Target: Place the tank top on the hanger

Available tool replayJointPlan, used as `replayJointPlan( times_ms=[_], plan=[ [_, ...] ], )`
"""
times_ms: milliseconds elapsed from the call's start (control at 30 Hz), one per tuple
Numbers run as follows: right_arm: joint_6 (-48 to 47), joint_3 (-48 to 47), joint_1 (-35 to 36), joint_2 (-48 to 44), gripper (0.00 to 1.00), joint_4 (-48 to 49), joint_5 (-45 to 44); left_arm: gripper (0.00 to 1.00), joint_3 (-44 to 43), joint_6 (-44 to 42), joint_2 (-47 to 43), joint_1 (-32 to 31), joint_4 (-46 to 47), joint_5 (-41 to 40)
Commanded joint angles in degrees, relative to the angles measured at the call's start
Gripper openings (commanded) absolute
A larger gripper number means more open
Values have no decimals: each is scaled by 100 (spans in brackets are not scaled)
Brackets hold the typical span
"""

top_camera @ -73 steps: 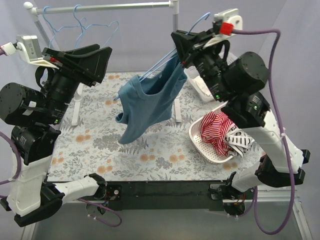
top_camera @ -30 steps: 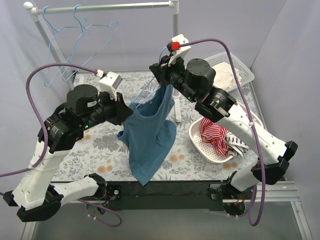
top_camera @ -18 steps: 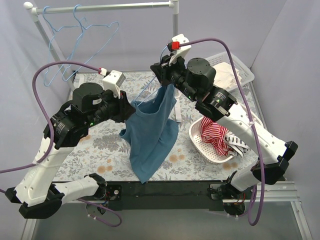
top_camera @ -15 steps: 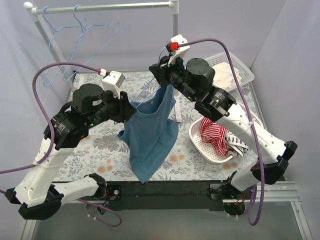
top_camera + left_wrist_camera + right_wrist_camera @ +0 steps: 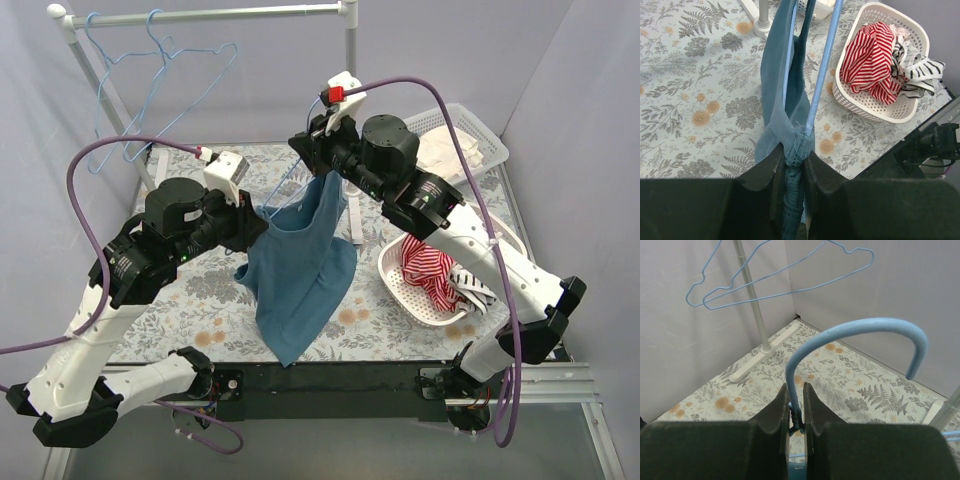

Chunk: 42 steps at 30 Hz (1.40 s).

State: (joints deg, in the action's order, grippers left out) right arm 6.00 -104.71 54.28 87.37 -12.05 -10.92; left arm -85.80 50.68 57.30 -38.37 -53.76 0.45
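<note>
Over at the left, two spare hangers point(image 5: 150, 75) are dangling from the rail point(image 5: 200, 14), out of the way. Next along, the left pincer point(image 5: 792, 165) is squeezing almost closed on a bunched fold of the tank top point(image 5: 774, 85), right where one wire arm of the hanger point(image 5: 822, 60) is running into the cloth. I'd guess it is gripping there to draw the fabric over that shoulder of the frame.

The tank top is hanging in the air between the two arms, above the flowered worktop point(image 5: 190, 290). It is looking soft and teal-blue, gathered tight at the top and falling in one long, lopsided drape. To me it is sitting only partly on the frame.

Further right, the right pincer point(image 5: 795, 399) is clamping shut on the hanger's twisted neck just under the hook. It is holding the hanger high, so the cloth is hanging off the worktop.

At the far right, a white basket point(image 5: 398, 285) is holding a red-and-white striped garment point(image 5: 430, 262).
</note>
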Motion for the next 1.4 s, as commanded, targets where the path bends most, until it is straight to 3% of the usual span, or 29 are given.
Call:
replayJointPlan(
  times_ms=[0,133,233,533,567,767,1067,1367],
  plan=[
    [508,-375,197,-54,1,529,871,2,195,-76,-87,40,330,-457],
    [490,-165,197,-115,1,529,767,0,537,12,-472,40,673,-704],
    [490,98,197,-212,8,634,696,0,845,118,-876,31,1042,-818],
    [525,442,188,-309,55,775,933,0,1355,311,-1344,40,1455,-801],
    [534,512,197,-317,63,766,951,0,1390,329,-1414,40,1482,-809],
    [560,1012,197,-790,80,810,644,0,1391,504,-1379,40,1465,-1187],
    [911,2990,197,-2529,83,959,-611,0,548,470,-528,31,1280,-1766],
    [1350,4255,197,-3551,82,512,-684,0,-515,233,842,40,1025,-2576]
  ],
)
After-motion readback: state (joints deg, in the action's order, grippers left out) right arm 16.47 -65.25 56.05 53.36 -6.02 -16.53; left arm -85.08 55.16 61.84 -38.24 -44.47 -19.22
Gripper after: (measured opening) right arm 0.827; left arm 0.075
